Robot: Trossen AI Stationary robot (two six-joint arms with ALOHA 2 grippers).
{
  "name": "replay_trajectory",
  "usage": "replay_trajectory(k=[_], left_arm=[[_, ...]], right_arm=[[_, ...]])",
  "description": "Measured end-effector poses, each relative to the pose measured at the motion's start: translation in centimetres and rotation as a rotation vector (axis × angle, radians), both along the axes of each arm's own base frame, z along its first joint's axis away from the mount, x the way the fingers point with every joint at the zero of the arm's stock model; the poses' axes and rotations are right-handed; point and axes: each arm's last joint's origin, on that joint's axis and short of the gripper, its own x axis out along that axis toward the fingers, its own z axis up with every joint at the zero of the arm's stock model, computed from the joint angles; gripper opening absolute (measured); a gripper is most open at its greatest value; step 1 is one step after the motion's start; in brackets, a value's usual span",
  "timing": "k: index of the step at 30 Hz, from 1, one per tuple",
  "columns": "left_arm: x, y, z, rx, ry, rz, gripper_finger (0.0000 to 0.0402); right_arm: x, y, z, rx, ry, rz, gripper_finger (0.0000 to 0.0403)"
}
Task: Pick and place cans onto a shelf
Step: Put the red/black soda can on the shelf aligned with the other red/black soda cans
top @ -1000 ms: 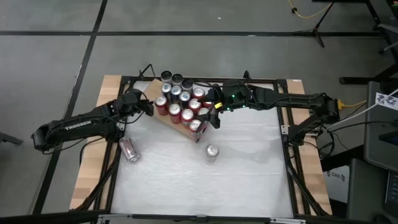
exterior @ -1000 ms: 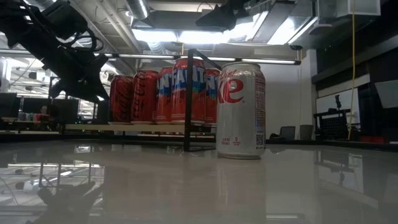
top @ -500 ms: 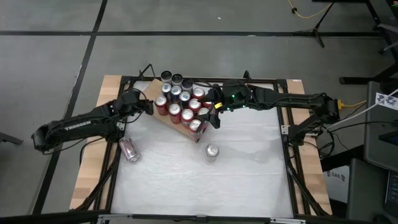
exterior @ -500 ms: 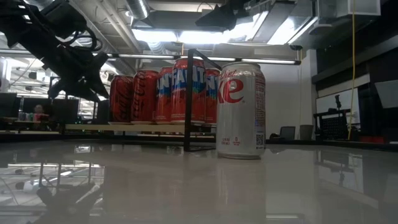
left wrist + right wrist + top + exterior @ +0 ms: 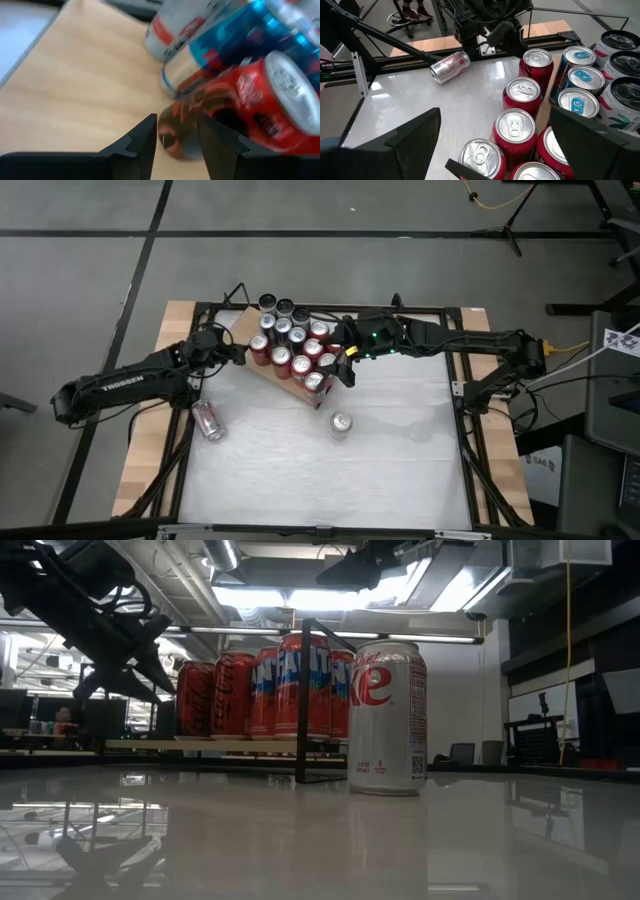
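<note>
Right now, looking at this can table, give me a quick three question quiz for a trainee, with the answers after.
1. True or false: the silver can lying on its side rests on the shelf.
2. Which gripper hovers over the packed red cans with its fingers wide apart?
A. left gripper
B. right gripper
3. Fill in: the upright silver can stands alone on the white ____.

Key:
1. False; it lies on the white tabletop, off the shelf.
2. B
3. tabletop
</note>
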Motion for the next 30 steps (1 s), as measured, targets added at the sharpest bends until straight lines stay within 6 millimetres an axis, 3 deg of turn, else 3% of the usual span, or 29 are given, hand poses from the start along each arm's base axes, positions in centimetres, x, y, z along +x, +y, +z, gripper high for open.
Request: replay_trajectory(k=[16, 30], left_arm=[[0.8, -0.9, -0.6, -0.087, -0.030, 0.080, 0.0135], [2.3, -0.4, -0.3, -0.035, -0.093, 0.099, 0.0135]], right_arm=[[0.1, 0.0, -0.2, 0.000, 0.004, 0.000, 0.0363], [1.5, -0.2, -2.1, 0.006, 0.057, 0.000, 0.0363]])
